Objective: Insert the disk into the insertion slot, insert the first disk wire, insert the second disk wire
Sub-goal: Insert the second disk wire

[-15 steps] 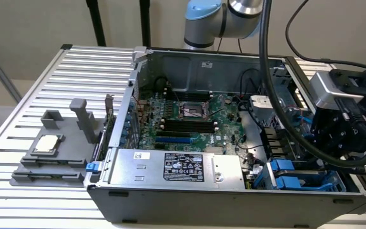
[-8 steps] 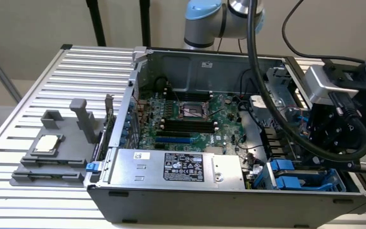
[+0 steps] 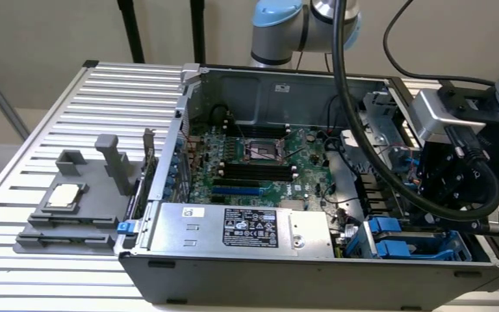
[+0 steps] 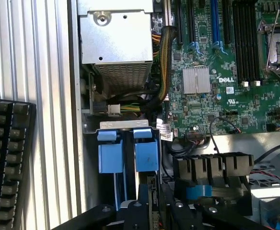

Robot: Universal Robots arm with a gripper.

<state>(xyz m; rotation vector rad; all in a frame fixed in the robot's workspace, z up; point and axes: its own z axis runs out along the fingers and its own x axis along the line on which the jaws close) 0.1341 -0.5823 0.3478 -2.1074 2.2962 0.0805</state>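
The gripper [image 3: 436,218] hangs over the insertion slot [image 3: 403,244]. The slot sits in the near corner of the computer case [image 3: 319,281], on the exterior view's right, just beside the power supply box [image 3: 241,227]. The gripper is partly open, but I cannot tell if it is holding something. In the wrist view, a thin grey edge close to the gripper [image 4: 154,213] may be the disk [image 4: 152,188], standing on its side by the slot's blue tabs [image 4: 146,154]. I am not sure. To do this step well, I think the disk should stay straight, line up with the slot walls, go in slowly, and keep clear of the loose wires [image 4: 165,62] nearby.
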